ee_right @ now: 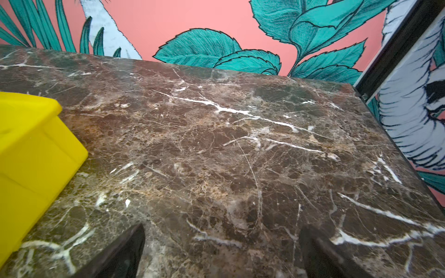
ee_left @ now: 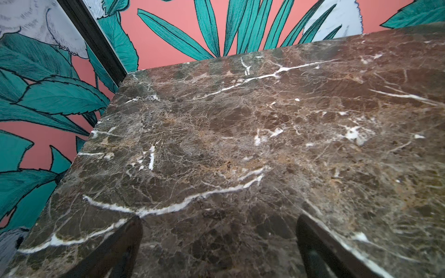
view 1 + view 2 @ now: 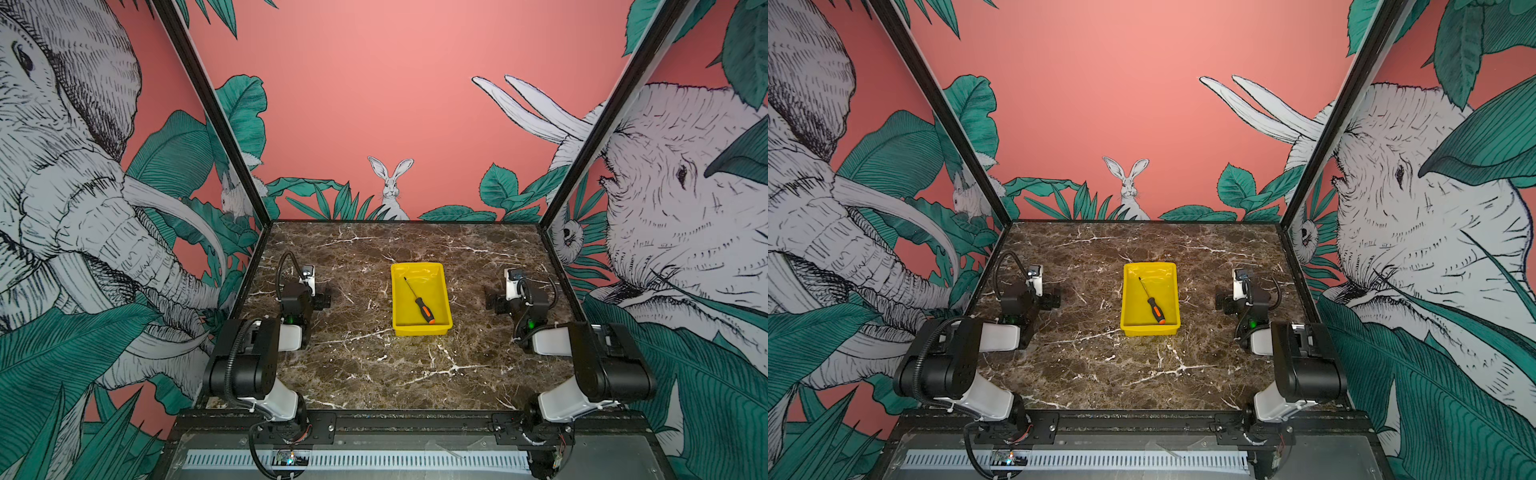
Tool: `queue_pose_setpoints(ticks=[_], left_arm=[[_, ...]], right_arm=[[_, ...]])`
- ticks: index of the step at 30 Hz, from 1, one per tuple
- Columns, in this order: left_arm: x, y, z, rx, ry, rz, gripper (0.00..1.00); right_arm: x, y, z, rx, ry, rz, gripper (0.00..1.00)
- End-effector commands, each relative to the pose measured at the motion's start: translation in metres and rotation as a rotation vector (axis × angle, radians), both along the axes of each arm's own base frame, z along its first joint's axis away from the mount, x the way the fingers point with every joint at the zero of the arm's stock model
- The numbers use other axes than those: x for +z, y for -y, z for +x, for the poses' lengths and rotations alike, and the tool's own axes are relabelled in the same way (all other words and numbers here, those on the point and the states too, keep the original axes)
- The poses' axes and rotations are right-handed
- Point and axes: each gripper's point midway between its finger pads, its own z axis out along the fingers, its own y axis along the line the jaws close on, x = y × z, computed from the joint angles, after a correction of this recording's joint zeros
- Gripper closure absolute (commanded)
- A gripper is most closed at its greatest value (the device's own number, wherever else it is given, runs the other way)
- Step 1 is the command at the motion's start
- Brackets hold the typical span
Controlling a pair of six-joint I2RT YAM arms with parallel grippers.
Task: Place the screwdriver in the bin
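Both the left fingers [image 2: 120,248] and the right fingers [image 1: 125,252] stand spread wide with nothing between them, each pair low over the brown, white-veined marble desk [image 3: 374,374], one near its left edge and one near its right. Between them, about midway across the desk and clear of both, sits the yellow bin [image 3: 422,330], and the screwdriver [image 3: 418,300] lies slantwise inside it, with its orange-capped handle toward the near right corner. Round the desk rise pink walls [image 3: 374,83] painted with green leaves, elephants and a white rabbit [image 3: 390,187] at the far edge.
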Motion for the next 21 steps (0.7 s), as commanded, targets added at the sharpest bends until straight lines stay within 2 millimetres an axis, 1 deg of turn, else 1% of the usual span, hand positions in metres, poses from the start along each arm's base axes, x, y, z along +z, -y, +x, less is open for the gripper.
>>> queue_pose_setpoints(ticks=[1, 2, 3, 4, 6, 8, 11, 14, 16, 18, 21], left_arm=[[0.007, 0.004, 0.004, -0.017, 0.022, -0.018, 0.01], [0.007, 0.003, 0.004, -0.015, 0.021, -0.017, 0.01], [0.007, 0.003, 0.004, -0.013, 0.017, -0.016, 0.01], [0.007, 0.001, 0.004, 0.001, 0.013, -0.015, 0.00], [0.007, 0.001, 0.004, 0.000, 0.015, -0.016, 0.00], [0.007, 0.000, 0.004, 0.003, 0.015, -0.016, 0.00], [0.007, 0.001, 0.004, 0.002, 0.015, -0.016, 0.00], [0.008, -0.009, 0.003, 0.066, 0.032, -0.007, 0.00], [0.009, -0.019, 0.000, 0.144, 0.042, 0.007, 0.00], [0.010, -0.022, -0.002, 0.167, 0.050, 0.009, 0.00], [0.010, -0.022, -0.002, 0.166, 0.050, 0.009, 0.00]], right_arm=[[0.009, 0.004, 0.003, -0.017, 0.042, -0.002, 0.01], [0.007, 0.014, 0.005, -0.078, 0.034, -0.001, 0.01], [0.007, 0.029, 0.007, -0.171, 0.023, 0.001, 0.01], [0.006, 0.038, 0.006, -0.226, 0.013, -0.004, 0.01], [0.007, 0.041, 0.004, -0.246, 0.034, 0.002, 0.01], [0.008, 0.049, 0.002, -0.297, 0.037, 0.001, 0.01], [0.008, 0.051, 0.002, -0.307, 0.041, 0.002, 0.01], [0.008, 0.055, 0.000, -0.336, 0.046, 0.001, 0.01], [0.010, 0.065, -0.009, -0.405, 0.078, 0.000, 0.01], [0.012, 0.071, -0.016, -0.448, 0.110, 0.001, 0.01], [0.014, 0.073, -0.019, -0.459, 0.126, 0.005, 0.01]])
